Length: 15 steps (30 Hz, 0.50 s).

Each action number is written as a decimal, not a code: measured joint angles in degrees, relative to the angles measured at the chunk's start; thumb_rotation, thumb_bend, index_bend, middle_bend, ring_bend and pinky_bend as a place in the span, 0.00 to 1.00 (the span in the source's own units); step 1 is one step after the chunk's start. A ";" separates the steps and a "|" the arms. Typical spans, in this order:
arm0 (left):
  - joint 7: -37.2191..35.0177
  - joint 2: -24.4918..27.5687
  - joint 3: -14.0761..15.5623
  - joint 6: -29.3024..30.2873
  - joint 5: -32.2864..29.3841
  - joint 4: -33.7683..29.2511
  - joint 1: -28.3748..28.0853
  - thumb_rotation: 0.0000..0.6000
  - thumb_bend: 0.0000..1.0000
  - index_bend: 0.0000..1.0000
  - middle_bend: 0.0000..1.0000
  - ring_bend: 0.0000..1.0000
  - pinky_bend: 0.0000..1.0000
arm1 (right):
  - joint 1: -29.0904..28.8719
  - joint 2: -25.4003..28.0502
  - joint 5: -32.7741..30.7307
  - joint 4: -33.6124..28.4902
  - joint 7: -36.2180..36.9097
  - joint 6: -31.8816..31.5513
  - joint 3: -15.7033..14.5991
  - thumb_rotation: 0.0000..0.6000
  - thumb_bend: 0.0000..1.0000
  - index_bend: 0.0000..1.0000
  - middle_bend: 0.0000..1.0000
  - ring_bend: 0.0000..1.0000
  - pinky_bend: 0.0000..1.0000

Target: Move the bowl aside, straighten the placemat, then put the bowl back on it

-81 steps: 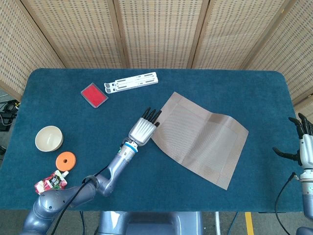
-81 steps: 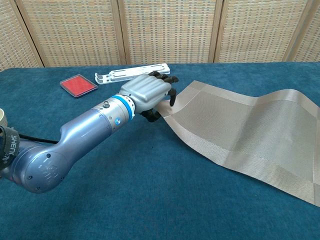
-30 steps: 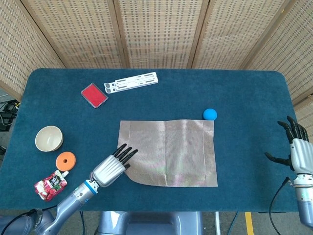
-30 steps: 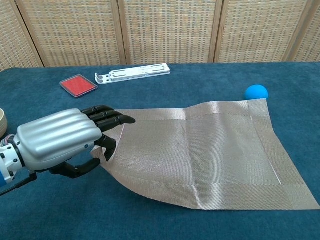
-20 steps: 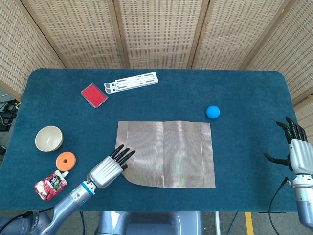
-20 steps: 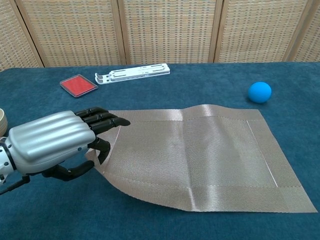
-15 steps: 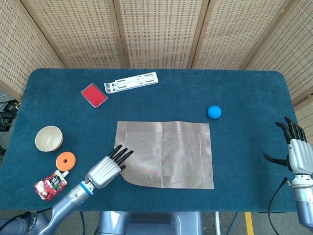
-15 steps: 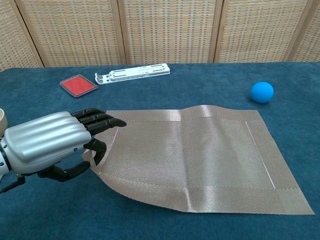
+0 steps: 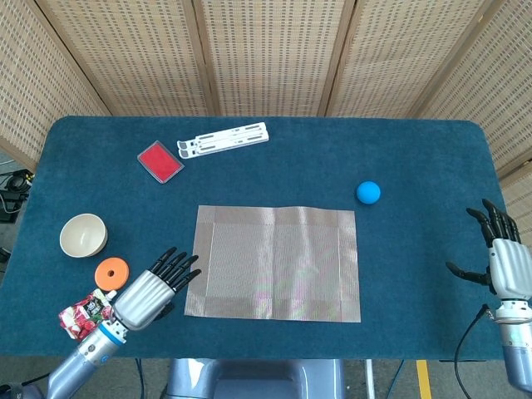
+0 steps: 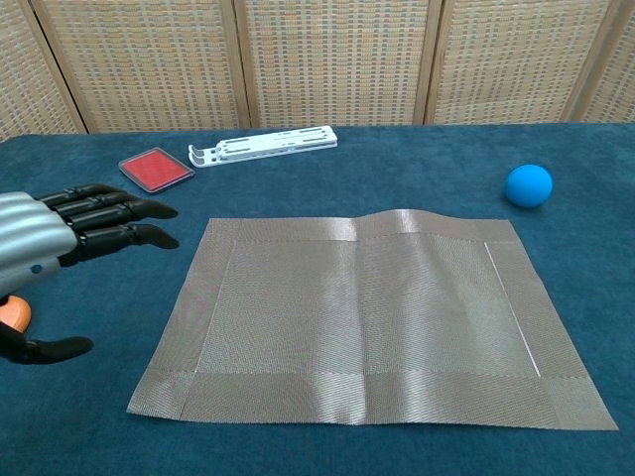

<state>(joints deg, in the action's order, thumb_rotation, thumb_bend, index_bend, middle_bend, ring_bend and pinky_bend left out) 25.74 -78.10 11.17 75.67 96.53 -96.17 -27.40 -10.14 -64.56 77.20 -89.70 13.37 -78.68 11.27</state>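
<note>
The tan woven placemat point(image 9: 274, 263) point(image 10: 367, 315) lies flat and square to the table edge at the middle front. The cream bowl point(image 9: 83, 235) stands off the mat at the far left of the table. My left hand point(image 9: 146, 296) point(image 10: 50, 243) hovers just left of the mat's near-left corner, fingers spread, holding nothing. At the table's right front edge my right hand point(image 9: 502, 263) is also spread and holds nothing, well away from the mat.
A blue ball point(image 9: 368, 192) point(image 10: 528, 185) rests beyond the mat's far-right corner. An orange disc point(image 9: 111, 272) and a red snack pouch point(image 9: 83, 312) lie near the bowl. A red case point(image 9: 160, 160) and a white folding stand point(image 9: 223, 139) sit at the back.
My left hand dragged the mat toward the front and squared it, then let go of the corner and drew back left. The mat now lies flat. The blue ball came into view.
</note>
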 measured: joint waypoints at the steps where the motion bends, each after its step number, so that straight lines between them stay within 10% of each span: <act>1: -0.57 0.54 0.06 0.92 0.11 -0.03 0.65 1.00 0.26 0.15 0.00 0.00 0.00 | 0.12 0.09 0.33 -0.28 -0.15 -0.30 -0.13 1.00 0.17 0.18 0.00 0.00 0.00; 15: -13.04 6.02 -2.84 9.66 -6.51 10.21 9.57 1.00 0.26 0.40 0.00 0.00 0.00 | 1.12 0.76 3.79 -3.40 -2.35 -2.75 -1.84 1.00 0.17 0.18 0.00 0.00 0.00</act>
<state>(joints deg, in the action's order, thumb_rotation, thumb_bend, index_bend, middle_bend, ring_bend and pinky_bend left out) 12.70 -72.08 8.33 85.33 90.03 -85.95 -17.82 -9.02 -63.80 80.98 -93.10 11.02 -81.43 9.43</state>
